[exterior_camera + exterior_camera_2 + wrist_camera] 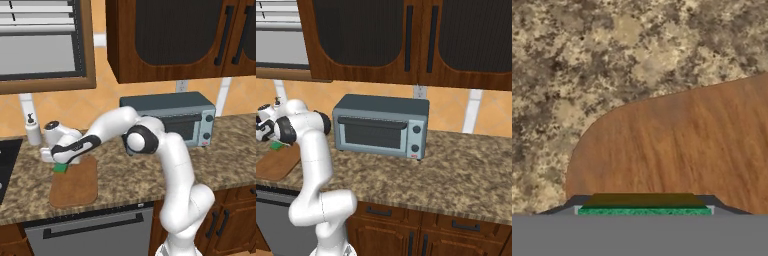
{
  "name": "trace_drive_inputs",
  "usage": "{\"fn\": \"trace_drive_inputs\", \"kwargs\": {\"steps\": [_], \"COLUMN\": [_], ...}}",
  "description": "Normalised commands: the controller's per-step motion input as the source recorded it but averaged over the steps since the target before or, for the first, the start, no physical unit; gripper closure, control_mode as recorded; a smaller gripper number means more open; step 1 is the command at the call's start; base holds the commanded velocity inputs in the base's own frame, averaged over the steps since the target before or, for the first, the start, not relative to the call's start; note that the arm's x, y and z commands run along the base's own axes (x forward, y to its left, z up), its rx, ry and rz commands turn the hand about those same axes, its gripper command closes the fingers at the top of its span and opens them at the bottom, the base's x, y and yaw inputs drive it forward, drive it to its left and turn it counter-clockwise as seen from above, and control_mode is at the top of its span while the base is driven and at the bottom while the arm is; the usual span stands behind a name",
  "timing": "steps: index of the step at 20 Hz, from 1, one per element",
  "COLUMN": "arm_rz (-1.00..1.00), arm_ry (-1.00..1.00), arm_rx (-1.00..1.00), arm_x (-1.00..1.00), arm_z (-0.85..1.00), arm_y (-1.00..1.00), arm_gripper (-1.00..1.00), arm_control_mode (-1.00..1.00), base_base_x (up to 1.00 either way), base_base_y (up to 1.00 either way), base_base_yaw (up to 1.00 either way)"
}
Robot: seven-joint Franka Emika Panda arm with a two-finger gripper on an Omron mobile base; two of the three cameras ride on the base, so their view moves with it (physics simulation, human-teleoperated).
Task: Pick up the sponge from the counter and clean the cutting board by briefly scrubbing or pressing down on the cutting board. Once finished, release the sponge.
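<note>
Hand view: the sponge (pixel 644 206) sits pinched between the two finger tips at the bottom, green face toward the camera and a yellowish band beyond it, over a rounded corner of the cutting board (pixel 682 145); speckled counter (pixel 587 55) lies past the board's edge.
Left base view: the gripper (pixel 59 162) is at the far left corner of the cutting board (pixel 75 185), with the sponge (pixel 60 168) showing green just under it.
Right base view: a green sliver of sponge (pixel 276 145) shows by the board (pixel 276 162), behind the arm.
Risk, edge: the sponge is close to the board's corner, so a scrub stroke outward would likely run onto the granite and miss the wood.
Risk, pressure: I cannot tell whether the sponge touches the board; a hovering pass would clean nothing.
Risk, release: letting go here could drop the sponge half off the board.
Pincer: widely spread, clamped on the sponge's two sides.
Nearby: a soap bottle (pixel 33 131) stands just behind the hand and could be knocked.
</note>
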Motion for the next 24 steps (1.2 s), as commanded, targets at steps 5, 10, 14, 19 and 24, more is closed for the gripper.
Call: {"fn": "trace_drive_inputs", "kwargs": {"steps": [5, 10, 14, 19, 24], "arm_rz": [0.0, 0.0, 0.0, 0.0, 0.0], "arm_ry": [0.0, -0.05, -0.11, -0.03, -0.02], "arm_rx": [-0.01, 0.0, 0.0, 0.0, -0.02], "arm_x": [0.28, 0.13, 0.0, 0.0, 0.03], "arm_z": [-0.14, -0.12, -0.32, -0.14, -0.05], "arm_y": [0.0, -0.03, -0.21, -0.54, -0.48], "arm_gripper": [1.0, 1.0, 1.0, 1.0, 1.0], "arm_control_mode": [-1.0, -1.0, -1.0, -1.0, -1.0], "base_base_x": [0.0, 0.0, 0.0, 0.0, 0.0], "base_base_y": [0.0, 0.0, 0.0, 0.0, 0.0], "base_base_yaw": [0.0, 0.0, 0.0, 0.0, 0.0]}}
